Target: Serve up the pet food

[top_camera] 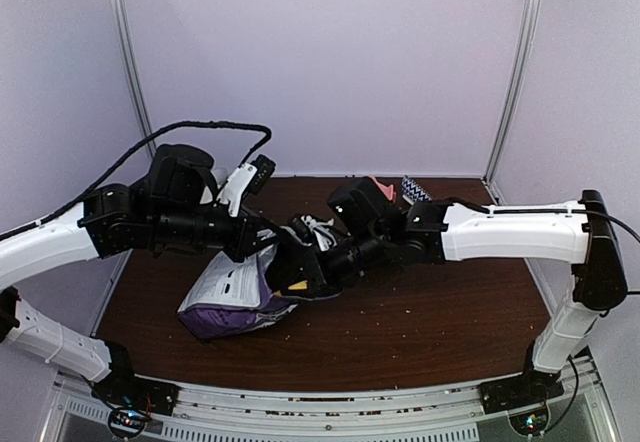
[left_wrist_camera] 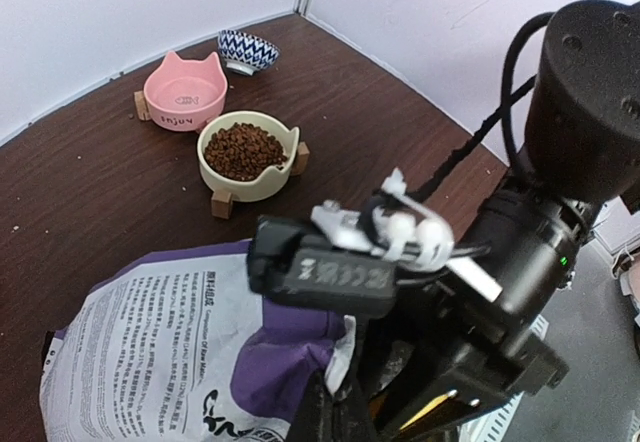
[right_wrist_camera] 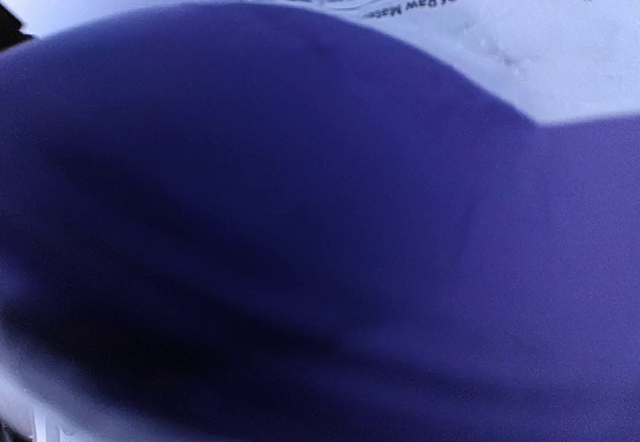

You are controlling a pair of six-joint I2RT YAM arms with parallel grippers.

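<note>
Dark-brown pet food (left_wrist_camera: 245, 150) fills the cream bowl (left_wrist_camera: 262, 184), just beyond the purple bag (left_wrist_camera: 150, 352). Left gripper (top_camera: 272, 252) and right gripper (top_camera: 305, 274) crowd the bag's upper end. The left is closed; whether the right is cannot be told.

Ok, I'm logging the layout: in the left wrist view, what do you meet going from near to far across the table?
purple bag → cream bowl holding kibble → pink bowl → blue-patterned bowl
</note>
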